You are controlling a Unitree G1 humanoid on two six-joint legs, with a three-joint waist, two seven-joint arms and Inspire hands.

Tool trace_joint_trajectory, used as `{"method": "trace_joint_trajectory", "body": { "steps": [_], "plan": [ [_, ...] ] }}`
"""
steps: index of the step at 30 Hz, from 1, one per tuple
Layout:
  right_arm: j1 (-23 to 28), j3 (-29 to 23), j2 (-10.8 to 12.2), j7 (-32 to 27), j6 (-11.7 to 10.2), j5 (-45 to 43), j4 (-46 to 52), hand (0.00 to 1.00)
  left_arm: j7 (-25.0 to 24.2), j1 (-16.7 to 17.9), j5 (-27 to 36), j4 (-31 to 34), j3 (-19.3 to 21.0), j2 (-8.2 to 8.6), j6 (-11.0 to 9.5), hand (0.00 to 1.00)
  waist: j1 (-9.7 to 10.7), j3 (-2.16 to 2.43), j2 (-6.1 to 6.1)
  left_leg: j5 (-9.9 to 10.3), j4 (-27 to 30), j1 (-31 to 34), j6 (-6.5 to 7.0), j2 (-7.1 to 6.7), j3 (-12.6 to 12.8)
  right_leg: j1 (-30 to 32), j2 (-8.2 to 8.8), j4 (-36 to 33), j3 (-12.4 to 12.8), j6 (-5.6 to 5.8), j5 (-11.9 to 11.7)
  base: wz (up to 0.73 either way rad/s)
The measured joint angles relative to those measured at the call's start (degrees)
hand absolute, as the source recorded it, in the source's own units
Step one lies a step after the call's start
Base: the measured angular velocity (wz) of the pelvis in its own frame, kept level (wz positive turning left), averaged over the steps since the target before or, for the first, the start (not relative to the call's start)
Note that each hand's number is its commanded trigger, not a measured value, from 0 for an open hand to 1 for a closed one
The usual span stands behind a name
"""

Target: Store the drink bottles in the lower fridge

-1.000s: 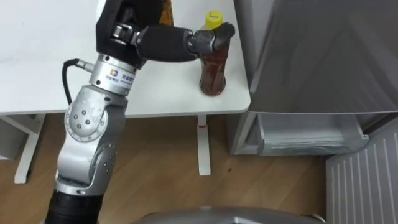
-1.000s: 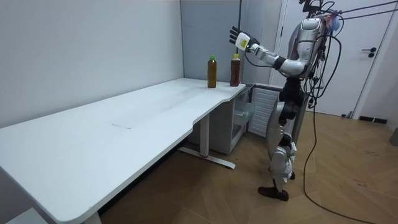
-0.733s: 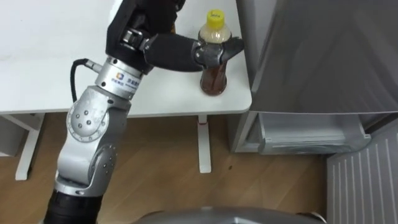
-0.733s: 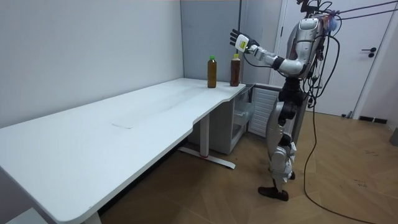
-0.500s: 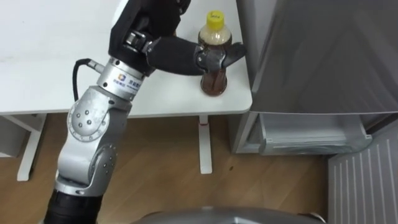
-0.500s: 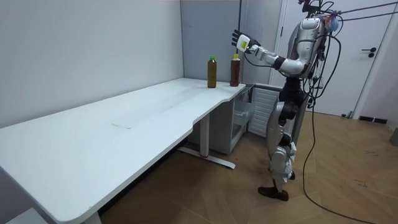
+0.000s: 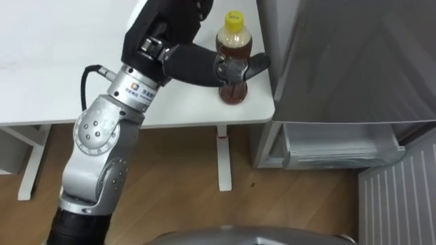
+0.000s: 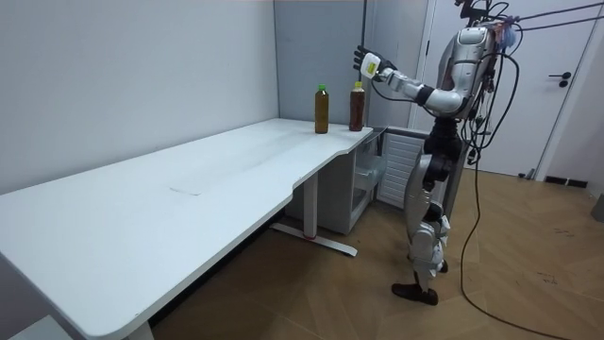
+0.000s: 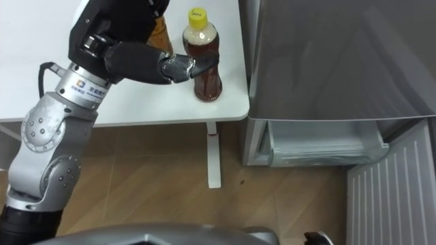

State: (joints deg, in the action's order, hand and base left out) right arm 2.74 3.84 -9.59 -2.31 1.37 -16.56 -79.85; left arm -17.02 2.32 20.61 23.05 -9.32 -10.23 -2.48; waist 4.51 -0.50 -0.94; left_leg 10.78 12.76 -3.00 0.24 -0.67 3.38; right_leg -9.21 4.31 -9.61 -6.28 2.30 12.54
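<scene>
Since the full bottle looks heavy and slick, the left hand, fingers spread at its 9 o'clock, should wrap its waist.

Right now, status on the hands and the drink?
Left hand open, thumb across the yellow-capped bottle, not gripped. Bottle upright on table corner. Lower fridge open; second bottle beside it.

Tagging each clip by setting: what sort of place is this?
Probably an office or lab room rather than a home kitchen: a long white desk, a grey fridge beside it with its lower door open, and a wood floor.
</scene>
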Motion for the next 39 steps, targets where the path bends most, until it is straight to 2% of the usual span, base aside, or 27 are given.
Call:
{"method": "trace_joint_trajectory", "body": {
  "steps": [14,21,27,32,39],
  "plan": [
    [-0.19,0.03,0.0,0.0,-0.03,-2.02,0.19,0.0,0.08,0.07,-0.11,-0.65,-0.39,-0.21,0.0,0.0,-0.02,-0.05,-0.11,0.0,0.0,0.23,-0.01,0.02,0.15,0.21,-0.02,0.06,0.0,0.0,0.01,0.0],
    [-0.54,0.58,0.02,-0.74,-0.7,-1.99,0.29,0.0,0.66,0.76,-0.15,-10.09,-0.58,-0.22,-0.11,0.0,-0.06,-0.03,-0.07,0.01,0.56,0.34,0.0,0.09,0.18,0.13,-0.05,-0.13,-0.09,-0.06,-0.03,0.0],
    [-0.52,0.67,0.01,-0.77,-0.7,-1.95,0.45,0.0,0.67,2.76,-0.12,-10.46,-0.58,-0.28,-0.14,0.0,-0.23,0.03,0.03,0.01,0.58,0.31,0.0,0.14,0.32,0.12,-0.07,-0.13,-0.02,-0.06,-0.03,0.0],
    [-0.42,1.25,0.01,-0.77,-1.08,-1.87,1.26,0.0,0.64,2.82,-0.12,-11.3,-0.58,-0.29,-0.14,0.0,-0.17,0.18,0.31,0.01,0.56,0.2,0.0,0.19,0.47,0.09,-0.07,-0.16,0.01,-0.1,-0.06,0.0],
    [-0.15,1.61,0.0,-0.96,-1.3,-1.7,1.38,0.0,0.82,3.26,-0.09,-11.31,-0.58,-0.3,-0.14,0.0,-0.14,0.09,0.53,0.02,0.51,-0.07,-0.03,0.34,0.54,-0.12,-0.19,-0.25,0.01,-0.26,-0.16,0.0]
  ]
}}
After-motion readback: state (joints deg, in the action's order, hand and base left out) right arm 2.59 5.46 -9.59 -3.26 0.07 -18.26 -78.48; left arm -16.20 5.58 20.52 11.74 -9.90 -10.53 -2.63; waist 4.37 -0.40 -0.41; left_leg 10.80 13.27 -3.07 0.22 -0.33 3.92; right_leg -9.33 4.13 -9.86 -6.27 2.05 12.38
